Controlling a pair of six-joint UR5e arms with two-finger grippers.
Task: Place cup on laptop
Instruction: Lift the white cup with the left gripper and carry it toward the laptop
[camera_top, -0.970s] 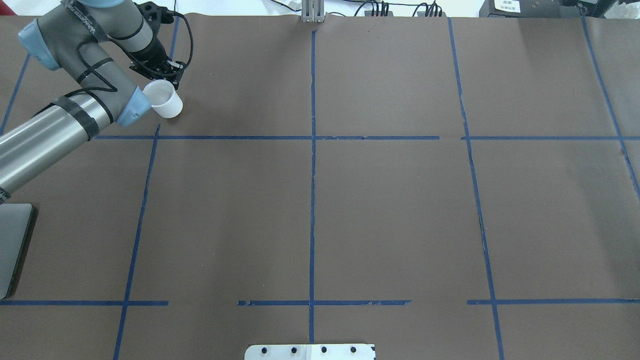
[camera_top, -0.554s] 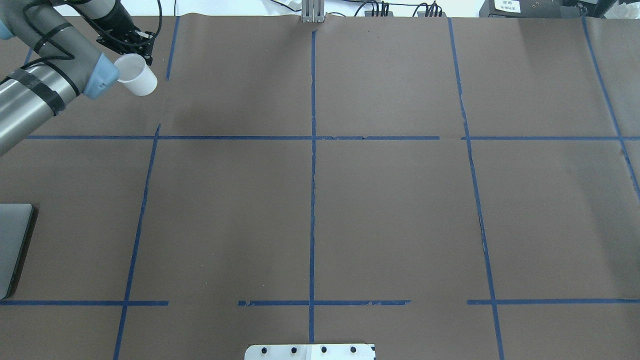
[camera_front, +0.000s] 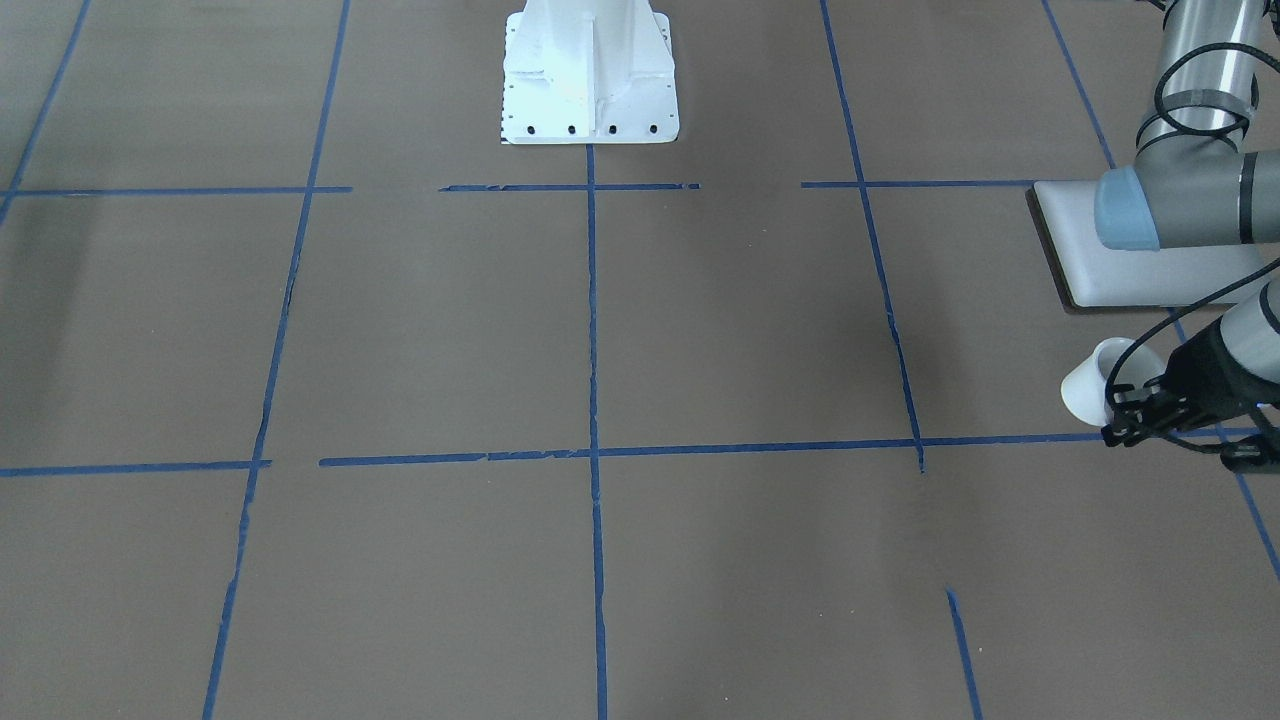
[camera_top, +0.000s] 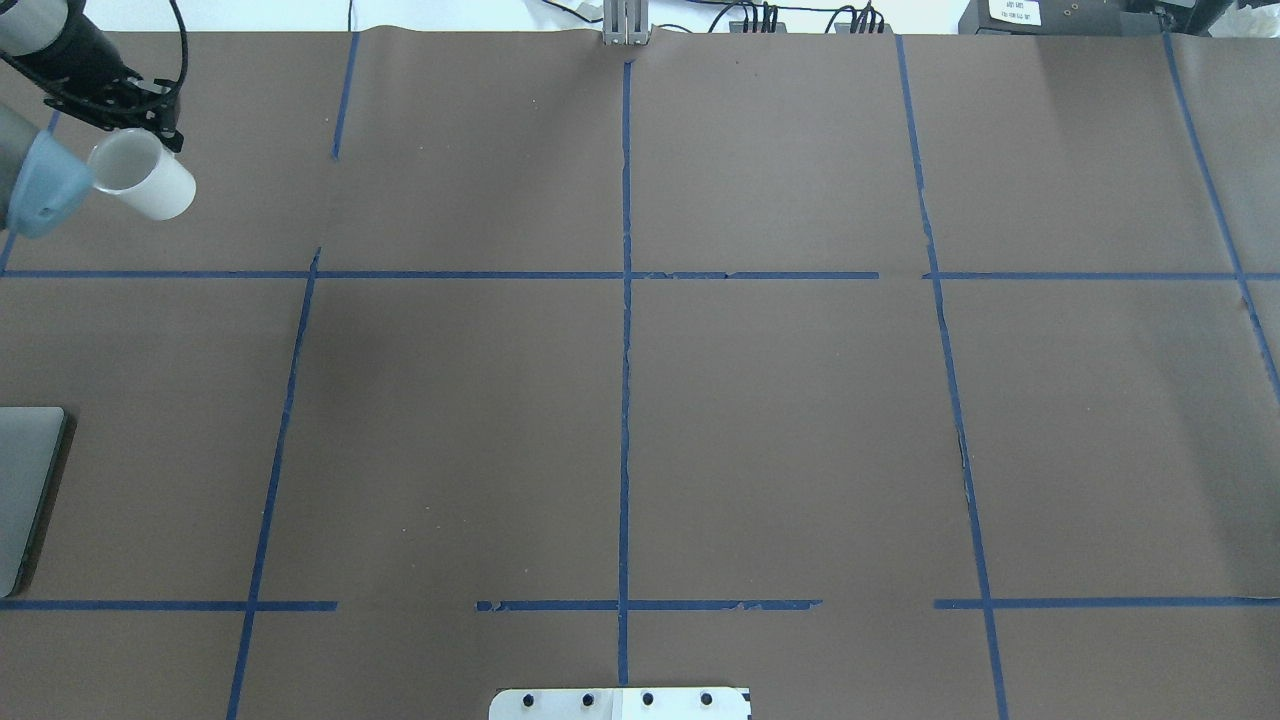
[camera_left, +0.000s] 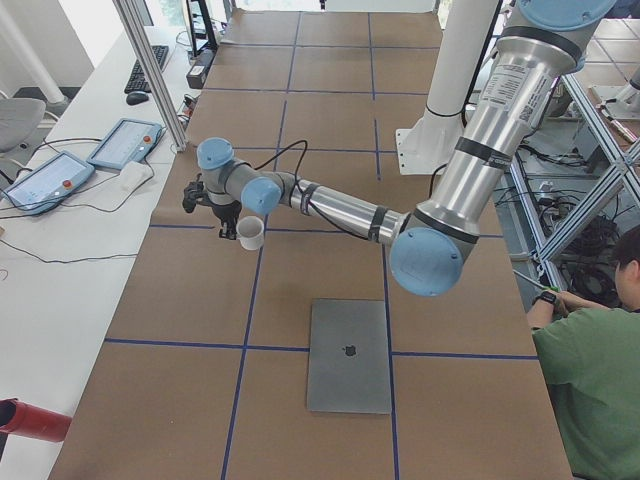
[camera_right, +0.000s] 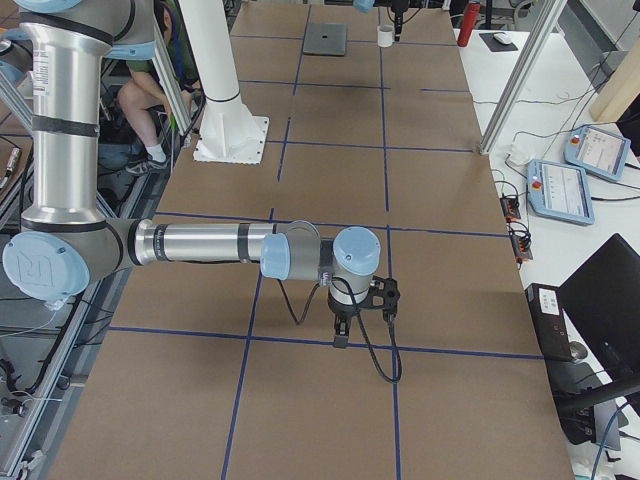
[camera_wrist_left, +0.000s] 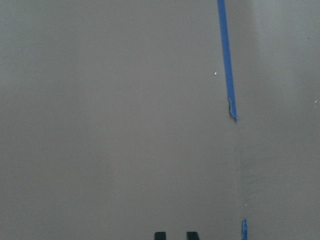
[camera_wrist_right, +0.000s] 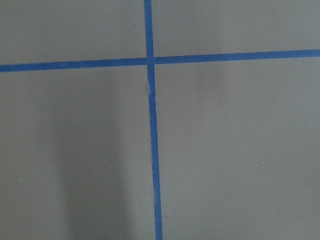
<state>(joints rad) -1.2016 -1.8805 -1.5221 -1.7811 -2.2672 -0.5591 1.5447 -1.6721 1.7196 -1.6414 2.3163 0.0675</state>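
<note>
The cup (camera_top: 148, 185), a small white mug, hangs upright in my left gripper (camera_top: 132, 138), which is shut on its handle and holds it above the table at the far left. It also shows in the front view (camera_front: 1092, 386) and the exterior left view (camera_left: 250, 233). The laptop (camera_left: 349, 355), silver-grey, lies closed and flat on the table nearer the robot than the cup; only its edge shows in the overhead view (camera_top: 25, 490). My right gripper (camera_right: 340, 338) hovers low over the table far to the right; I cannot tell whether it is open or shut.
The brown table carries a grid of blue tape lines (camera_top: 625, 300). The white robot base (camera_front: 590, 90) stands at the middle of the near edge. An operator (camera_left: 590, 380) sits beside the table. Teach pendants (camera_left: 125, 145) lie on a side table.
My left arm has swung towards the overhead view's left edge, carrying the cup with it.
</note>
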